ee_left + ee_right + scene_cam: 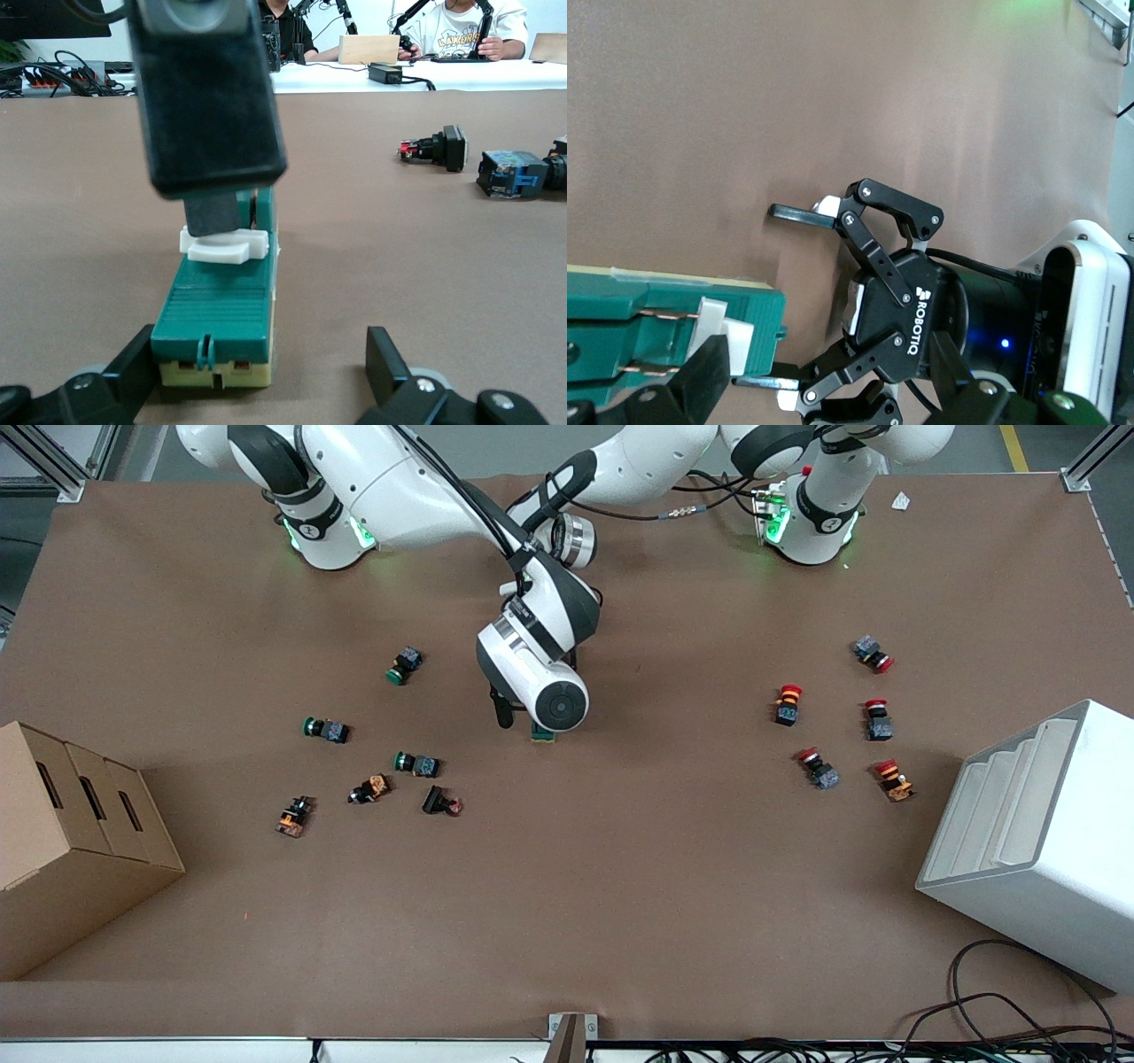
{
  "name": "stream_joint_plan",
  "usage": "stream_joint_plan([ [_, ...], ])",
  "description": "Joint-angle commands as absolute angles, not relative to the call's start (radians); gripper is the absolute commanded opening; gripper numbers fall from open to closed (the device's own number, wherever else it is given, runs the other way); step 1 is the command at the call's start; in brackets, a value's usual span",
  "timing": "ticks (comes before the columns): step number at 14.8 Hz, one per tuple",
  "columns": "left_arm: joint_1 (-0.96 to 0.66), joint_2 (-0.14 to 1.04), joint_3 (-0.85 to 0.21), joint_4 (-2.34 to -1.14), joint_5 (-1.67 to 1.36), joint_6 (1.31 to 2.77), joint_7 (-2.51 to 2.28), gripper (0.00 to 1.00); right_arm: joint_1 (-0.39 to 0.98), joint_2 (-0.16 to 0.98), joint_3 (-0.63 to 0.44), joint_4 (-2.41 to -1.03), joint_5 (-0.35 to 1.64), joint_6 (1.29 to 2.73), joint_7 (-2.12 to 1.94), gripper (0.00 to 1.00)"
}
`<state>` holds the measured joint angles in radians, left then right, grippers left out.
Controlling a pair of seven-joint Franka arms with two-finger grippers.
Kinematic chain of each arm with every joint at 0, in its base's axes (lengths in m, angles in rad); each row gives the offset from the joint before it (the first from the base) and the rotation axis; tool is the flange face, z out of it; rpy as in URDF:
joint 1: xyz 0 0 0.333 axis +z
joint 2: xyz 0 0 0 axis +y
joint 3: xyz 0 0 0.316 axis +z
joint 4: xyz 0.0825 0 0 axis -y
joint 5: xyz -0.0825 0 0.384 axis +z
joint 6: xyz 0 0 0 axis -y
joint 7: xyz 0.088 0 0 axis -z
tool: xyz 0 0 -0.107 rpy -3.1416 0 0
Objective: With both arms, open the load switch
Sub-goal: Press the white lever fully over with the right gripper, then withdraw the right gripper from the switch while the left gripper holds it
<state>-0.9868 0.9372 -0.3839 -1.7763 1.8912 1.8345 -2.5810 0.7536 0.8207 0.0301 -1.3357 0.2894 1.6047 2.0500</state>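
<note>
The load switch (pixel 542 733), a dark green block on a cream base with a white toggle (pixel 221 246), lies at mid-table; in the front view it is mostly hidden under the right arm's wrist. My right gripper (pixel 523 722) (pixel 833 367) is open above it, and one black finger (pixel 213 133) rests on the white toggle. My left gripper (pixel 261 347) (pixel 780 299) is open around one end of the load switch (pixel 656 323). One left finger lies along the switch's side and the other stands apart from it. The front view hides the left gripper.
Green, orange and red push-buttons (pixel 416 763) lie scattered toward the right arm's end, and red-capped ones (pixel 819 769) toward the left arm's end. A cardboard box (pixel 71 841) and a white bin (pixel 1036 841) stand at the table's two ends.
</note>
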Motion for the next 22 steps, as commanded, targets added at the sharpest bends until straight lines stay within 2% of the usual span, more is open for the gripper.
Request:
stream_joint_plan([
  [1,-0.991,0.974,-0.384,-1.795,1.879,1.853,-2.592,1.00,0.761,0.818,0.026,-1.351,0.272,1.614,2.036,1.00],
  [5,-0.996,0.974,-0.371,-1.799,1.881,1.853,-2.589,1.00,0.727,0.789,0.017,-1.325,0.235,1.605,1.901,1.00],
  [8,-0.996,0.971,-0.359,-1.804,1.884,1.853,-2.589,1.00,0.643,0.755,0.015,-1.319,0.206,1.605,1.674,1.00],
  [14,-0.983,0.919,-0.370,-1.844,1.898,1.858,-2.550,0.99,0.378,0.612,0.009,-1.322,0.137,1.523,1.030,1.00],
  [18,-0.977,0.888,-0.396,-1.832,1.771,1.867,-2.423,1.00,0.246,0.552,0.009,-1.327,0.023,1.502,0.648,1.00],
  [22,-0.976,0.874,-0.414,-1.755,1.603,1.867,-2.249,0.99,0.105,0.488,0.009,-1.327,-0.021,1.489,0.269,1.00],
])
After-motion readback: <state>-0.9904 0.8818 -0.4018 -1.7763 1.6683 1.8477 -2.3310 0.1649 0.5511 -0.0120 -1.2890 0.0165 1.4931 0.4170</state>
